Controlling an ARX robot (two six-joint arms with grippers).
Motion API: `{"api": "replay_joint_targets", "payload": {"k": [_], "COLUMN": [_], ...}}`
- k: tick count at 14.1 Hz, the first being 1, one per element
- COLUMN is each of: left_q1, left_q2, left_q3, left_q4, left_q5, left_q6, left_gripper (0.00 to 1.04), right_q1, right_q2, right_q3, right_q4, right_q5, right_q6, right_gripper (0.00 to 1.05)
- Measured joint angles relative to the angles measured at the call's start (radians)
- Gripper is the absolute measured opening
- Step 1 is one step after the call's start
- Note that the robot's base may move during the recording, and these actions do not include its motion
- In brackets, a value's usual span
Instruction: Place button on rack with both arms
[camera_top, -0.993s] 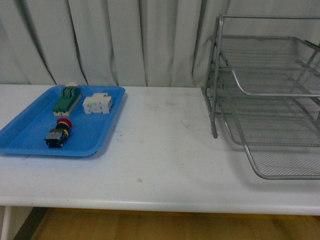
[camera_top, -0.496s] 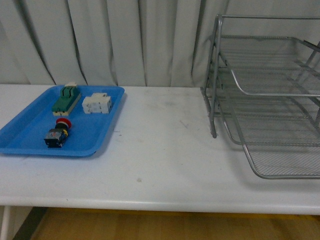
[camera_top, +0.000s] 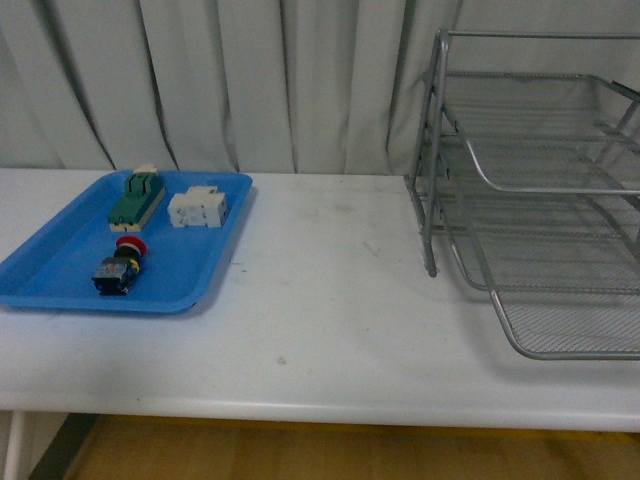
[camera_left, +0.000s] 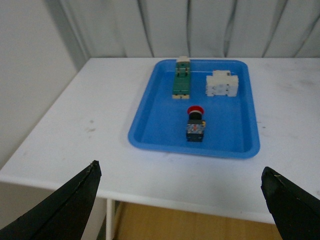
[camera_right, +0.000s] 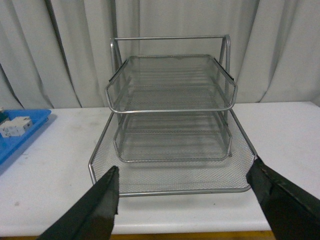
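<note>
L pincer (camera_left: 179, 168): jaws spread wide, both black fingertips (camera_left: 75, 200) at the outer edges of the left wrist view, nothing between them, touching nothing. It hovers above the desk (camera_top: 330, 300) edge, cam looking down at the tray (camera_left: 160, 120).

R pincer (camera_right: 183, 166): also wide open, released, no contact. Fingertips (camera_right: 95, 207) frame the rack (camera_right: 172, 107) from the near side, clear of the wire.

Button (camera_top: 120, 266) is in the blue tray (camera_top: 60, 250), near half, lying on its side. Red cap points toward the curtain (camera_top: 250, 80), black-blue body toward the robot. In the left wrist view the button (camera_left: 195, 125) sits roughly mid-tray, apart from the other parts and not touching the tray walls.

Other tray contents, far end:
- green switch (camera_top: 135, 197), long axis front-to-back, near the far-left corner; left wrist view (camera_left: 181, 82).
- white block (camera_top: 197, 209), just beside it to the right; left wrist view (camera_left: 222, 83). Gap between the two, no contact.

Rack (camera_top: 530, 190) stands on the right side of the desk, well apart from the tray, bare desk between. 3 mesh tiers in a tube frame; bottom tier is slid out toward the robot, past the upper two. Right part runs out of the front view.

Right wrist view catches a tray corner (camera_right: 20, 137) plus the white block (camera_right: 15, 126) at its edge.
</note>
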Motion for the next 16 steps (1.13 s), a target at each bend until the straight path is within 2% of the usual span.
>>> {"api": "replay_joint_targets", "payload": {"k": [2, 4, 7, 8, 12, 16], "left_q1": [0.018, 0.054, 0.072, 0.075, 0.115, 0.153], "left_q2": [0.418, 0.795, 1.173, 1.257, 1.516, 1.652], "left_q3": [0.184, 0.414, 0.742, 0.823, 1.104, 1.227], "left_q4": [0.113, 0.067, -0.050, -0.098, -0.204, -0.261], "left_q5": [0.118, 0.207, 0.280, 0.306, 0.293, 0.308], "left_q6": [0.001, -0.016, -0.010, -0.006, 0.000, -0.013], "left_gripper": [0.98, 0.98, 0.98, 0.98, 0.98, 0.98], "right_q1": [0.000, 0.000, 0.000, 0.000, 0.000, 0.000], "right_q2": [0.000, 0.000, 0.000, 0.000, 0.000, 0.000], "right_q3": [0.000, 0.000, 0.000, 0.000, 0.000, 0.000], "right_q4": [0.000, 0.000, 0.000, 0.000, 0.000, 0.000], "right_q5": [0.000, 0.000, 0.001, 0.001, 0.001, 0.001], "right_q6": [0.000, 0.000, 0.000, 0.000, 0.000, 0.000], "right_gripper": [1.00, 0.98, 0.98, 0.98, 0.98, 0.98]}}
